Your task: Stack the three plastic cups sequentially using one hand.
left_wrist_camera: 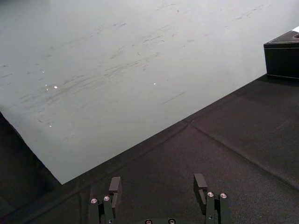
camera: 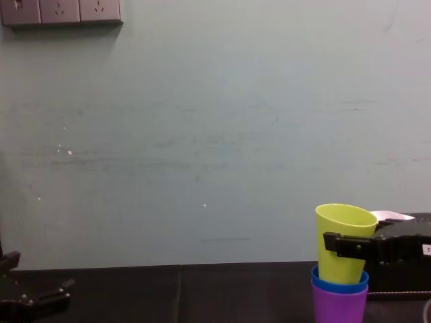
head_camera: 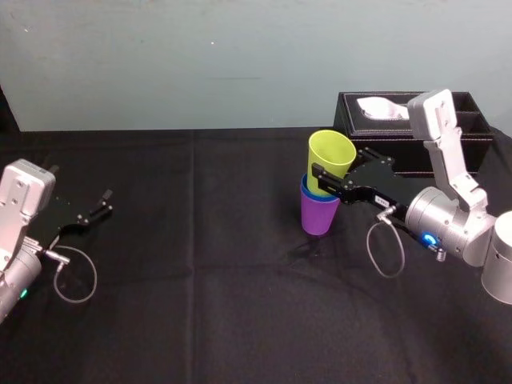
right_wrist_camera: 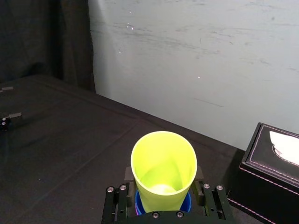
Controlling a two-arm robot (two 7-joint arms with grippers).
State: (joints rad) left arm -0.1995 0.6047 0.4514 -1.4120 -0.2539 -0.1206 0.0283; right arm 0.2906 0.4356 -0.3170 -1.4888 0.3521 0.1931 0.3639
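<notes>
We see the right gripper (head_camera: pixel 327 173) reaching in from the robot's right side. Its black fingers (right_wrist_camera: pixel 199 176) are closed on the yellow-green tapered plastic cup (head_camera: pixel 330 162), one finger on each side of the wall, a little under the rim. We judge that the grasp is high on the wall so that the narrow lower part is free to go down into the other cups and the fingers do not meet their rims.

The purple tapered plastic cup (camera: pixel 339 307) stands upright on the black cloth-covered tabletop (head_camera: pixel 200 304), a little to the right of the middle. Inside it sits the blue plastic cup (camera: pixel 340 281), of which we see only the rim, a thin ring above the purple one. The yellow-green cup has its bottom inside the blue cup, but most of its wall stands above the blue rim, and it is a little tilted. So we think the third cup has entered the stack but is perhaps not fully seated. What is left, in our judgement, is to settle it straight and to let it go. The right wrist view looks into the yellow-green cup, and there is nothing in it.

The black tissue box (right_wrist_camera: pixel 261 186) stands behind the stack, near it but apart, with a white tissue in its opening. The left gripper (left_wrist_camera: pixel 158 186) is idle over the left side of the tabletop, well apart from the cups, with its fingers spread wide and holding nothing.
</notes>
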